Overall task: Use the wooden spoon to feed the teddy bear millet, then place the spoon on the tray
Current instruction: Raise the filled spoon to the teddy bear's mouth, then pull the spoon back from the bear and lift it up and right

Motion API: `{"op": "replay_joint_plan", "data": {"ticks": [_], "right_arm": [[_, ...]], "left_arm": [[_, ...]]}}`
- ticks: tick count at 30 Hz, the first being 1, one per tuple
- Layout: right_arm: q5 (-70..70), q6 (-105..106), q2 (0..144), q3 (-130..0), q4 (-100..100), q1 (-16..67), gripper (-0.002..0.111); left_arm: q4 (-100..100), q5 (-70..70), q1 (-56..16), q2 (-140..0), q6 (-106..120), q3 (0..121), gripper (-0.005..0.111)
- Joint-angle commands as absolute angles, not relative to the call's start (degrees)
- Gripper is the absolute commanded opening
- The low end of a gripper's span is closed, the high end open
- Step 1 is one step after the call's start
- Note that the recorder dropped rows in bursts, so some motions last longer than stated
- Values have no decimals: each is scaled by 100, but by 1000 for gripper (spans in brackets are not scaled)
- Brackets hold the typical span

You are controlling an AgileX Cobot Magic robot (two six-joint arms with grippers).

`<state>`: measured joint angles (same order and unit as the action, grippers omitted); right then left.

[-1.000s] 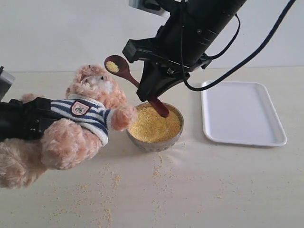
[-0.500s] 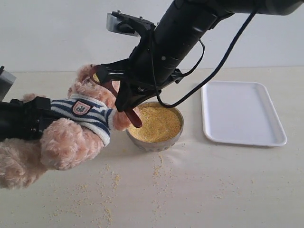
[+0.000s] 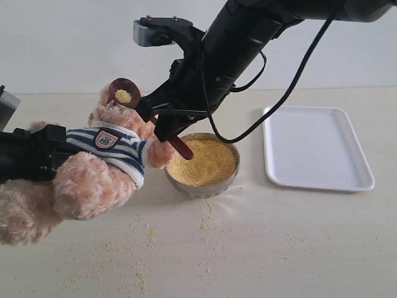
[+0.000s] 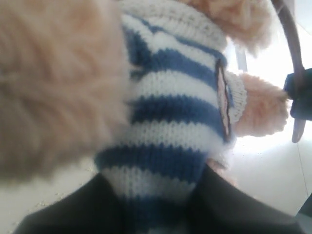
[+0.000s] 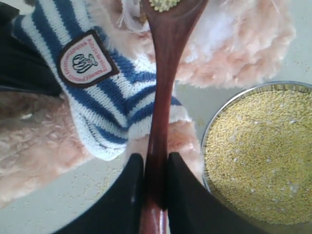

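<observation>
The spoon point(image 5: 161, 97), a second ago raised over the bowl point(image 3: 205, 186), is now swung across to the face of the bear point(image 3: 105, 167), with a little millet point(image 3: 124, 96) kept in it. The handle is pinched between the narrow jaws of the right gripper point(image 5: 155, 180). The bear is clasped round its striped middle by the left gripper point(image 3: 56, 154) and leaned back beside the bowl. The feeding is judged still under way. The tray point(image 3: 316, 146), well apart on the right, is not yet used.
</observation>
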<state>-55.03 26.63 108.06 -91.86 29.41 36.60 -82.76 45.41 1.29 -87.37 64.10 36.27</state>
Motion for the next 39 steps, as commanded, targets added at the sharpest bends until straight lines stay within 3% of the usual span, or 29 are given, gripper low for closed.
{"op": "replay_joint_plan", "data": {"ticks": [1,11,30,39], "right_arm": [[-5379,2901,10804,-9208,2819,3664,0],[-4690,1931,10804,-9208,134,4535,0],[-4172,1760,10804,-9198,-1124,4864,0],[-4606,1748,10804,-9198,-1700,4864,0]], "left_arm": [[-8412,4648,83,-8670,6391,3607,5],[-8677,4708,83,-8670,6449,3607,5],[-8677,4671,83,-8670,6475,3607,5],[-8748,4647,83,-8670,6475,3607,5]]}}
